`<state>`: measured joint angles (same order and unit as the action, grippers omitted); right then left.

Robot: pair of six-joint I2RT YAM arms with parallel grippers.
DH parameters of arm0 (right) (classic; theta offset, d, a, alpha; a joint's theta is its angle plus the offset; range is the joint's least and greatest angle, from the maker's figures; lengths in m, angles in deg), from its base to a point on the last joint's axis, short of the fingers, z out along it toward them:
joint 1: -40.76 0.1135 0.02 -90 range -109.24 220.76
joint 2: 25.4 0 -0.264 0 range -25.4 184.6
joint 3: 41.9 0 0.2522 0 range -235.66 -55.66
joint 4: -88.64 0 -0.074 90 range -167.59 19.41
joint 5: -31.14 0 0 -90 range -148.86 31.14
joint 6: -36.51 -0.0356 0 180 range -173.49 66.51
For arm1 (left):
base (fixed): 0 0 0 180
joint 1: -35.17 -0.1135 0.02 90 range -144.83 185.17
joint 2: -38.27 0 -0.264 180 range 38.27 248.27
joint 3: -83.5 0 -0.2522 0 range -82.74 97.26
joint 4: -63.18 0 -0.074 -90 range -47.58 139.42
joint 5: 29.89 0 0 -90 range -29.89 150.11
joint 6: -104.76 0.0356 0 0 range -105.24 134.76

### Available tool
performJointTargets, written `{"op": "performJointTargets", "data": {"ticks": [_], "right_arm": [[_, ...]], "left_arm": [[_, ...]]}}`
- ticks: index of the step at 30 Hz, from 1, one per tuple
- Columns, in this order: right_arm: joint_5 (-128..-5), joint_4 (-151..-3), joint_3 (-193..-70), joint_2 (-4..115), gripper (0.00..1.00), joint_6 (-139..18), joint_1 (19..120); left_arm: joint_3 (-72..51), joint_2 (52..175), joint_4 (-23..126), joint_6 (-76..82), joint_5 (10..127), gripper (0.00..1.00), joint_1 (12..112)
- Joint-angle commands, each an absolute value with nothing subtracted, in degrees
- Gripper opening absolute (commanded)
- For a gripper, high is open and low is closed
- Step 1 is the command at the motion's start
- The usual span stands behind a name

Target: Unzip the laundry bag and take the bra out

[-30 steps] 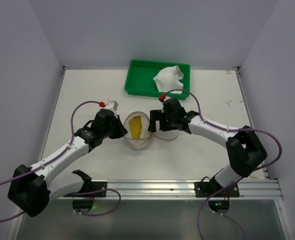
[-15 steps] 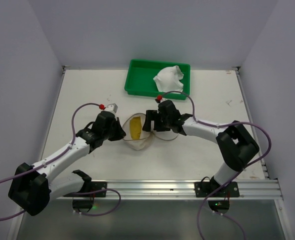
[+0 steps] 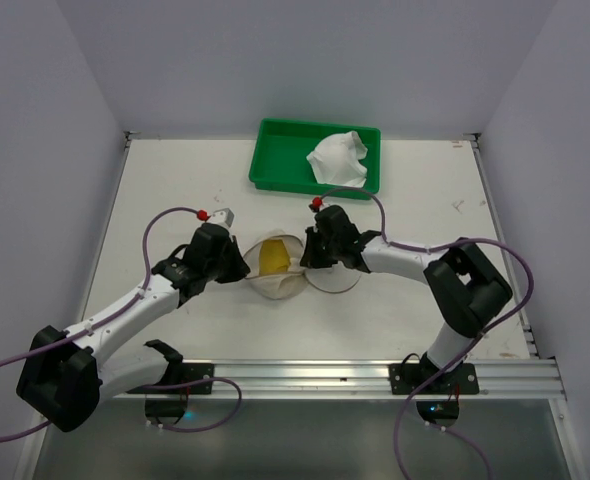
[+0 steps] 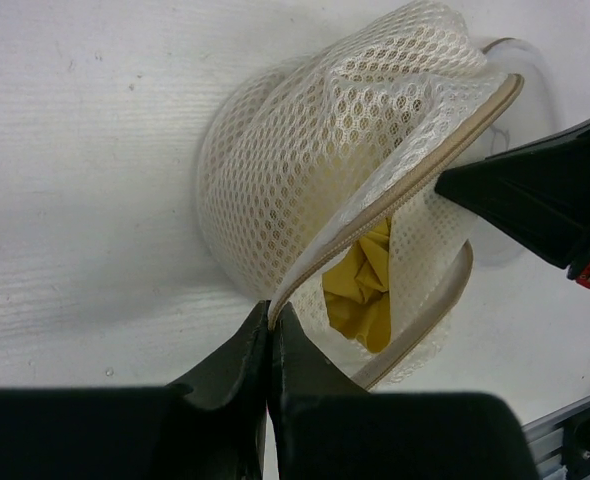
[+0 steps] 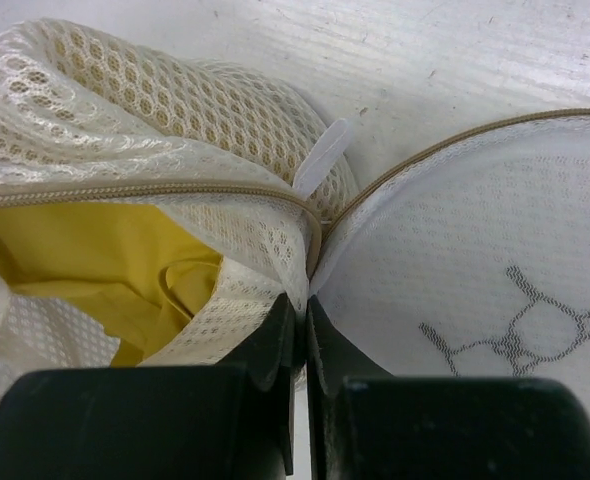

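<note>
The cream mesh laundry bag [image 3: 279, 268] lies mid-table between the two arms, its zipper open and its mouth gaping. The bra [image 4: 363, 288], yellow fabric, sits inside the opening. One round panel [image 5: 475, 240] of the bag lies flat on the table [image 3: 175, 180] to the right. The left gripper [image 4: 271, 318] is pinched closed on the zipper edge at the bag's left side. The right gripper [image 5: 301, 312] is pinched closed on the mesh rim opposite. Behind them, a green tray [image 3: 273, 172] holds a white cloth [image 3: 338, 156].
</note>
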<state>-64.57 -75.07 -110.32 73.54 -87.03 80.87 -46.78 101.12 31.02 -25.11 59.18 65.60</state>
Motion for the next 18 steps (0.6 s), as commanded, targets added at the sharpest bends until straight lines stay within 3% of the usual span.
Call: {"op": "performJointTargets", "data": {"ticks": [1, 4, 5, 6, 8, 11, 18], "right_arm": [[-63.08, -75.05, -109.89, 67.78, 0.00, -83.99, 80.92], [-61.41, -72.33, -110.42, 63.48, 0.00, -83.29, 81.18], [-60.02, -71.36, -110.77, 62.59, 0.00, -83.11, 81.36], [-59.39, -69.44, -111.81, 61.89, 0.00, -82.85, 81.36], [-57.90, -66.80, -112.87, 60.30, 0.00, -82.58, 81.89], [-55.88, -63.81, -114.81, 59.42, 0.00, -82.58, 82.77], [-53.76, -62.13, -116.22, 58.71, 0.00, -82.58, 83.56]], "left_arm": [[-45.05, 100.93, 31.23, -25.31, 57.38, 0.06, 65.14], [-41.28, 100.58, 28.51, -24.53, 55.89, 0.27, 65.14], [-40.21, 100.50, 27.11, -24.09, 55.54, 0.41, 65.05], [-38.81, 100.49, 26.31, -23.04, 54.84, 0.49, 65.14], [-34.24, 100.93, 23.77, -22.50, 54.05, 0.57, 65.14], [-27.04, 102.33, 20.25, -22.94, 50.99, 0.66, 67.33], [-13.84, 110.24, 18.39, -20.48, 46.92, 0.68, 79.81]]}}
